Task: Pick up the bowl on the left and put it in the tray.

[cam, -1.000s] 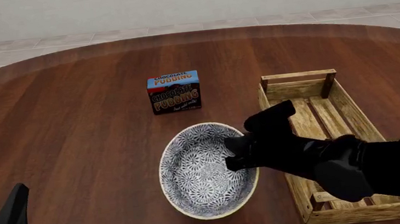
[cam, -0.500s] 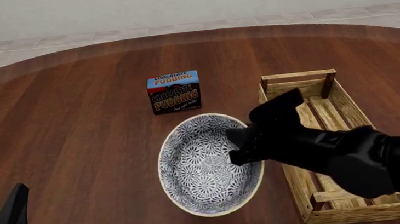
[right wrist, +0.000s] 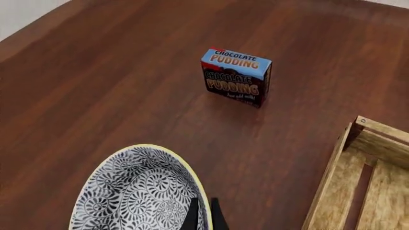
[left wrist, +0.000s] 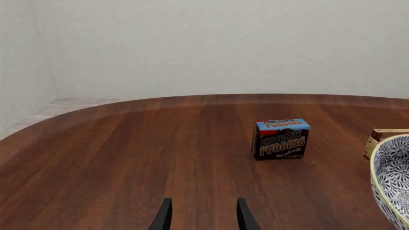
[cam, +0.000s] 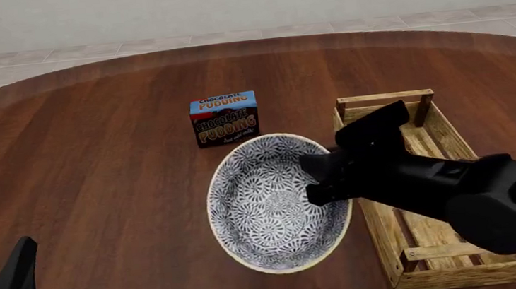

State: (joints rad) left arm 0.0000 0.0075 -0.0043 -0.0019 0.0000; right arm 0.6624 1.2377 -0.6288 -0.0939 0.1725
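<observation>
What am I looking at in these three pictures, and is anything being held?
It is a simulated pair of robot arms at a wooden table. One picture comes from a fixed camera behind the arms; the other two come from cameras on each arm's wrist. On the table stands a chocolate pudding box, with a wooden slatted tray to its right. The right gripper has its jaws closed on the rim of the patterned bowl, which looks tilted and lifted. The left gripper waits with jaws open, holding nothing.
</observation>
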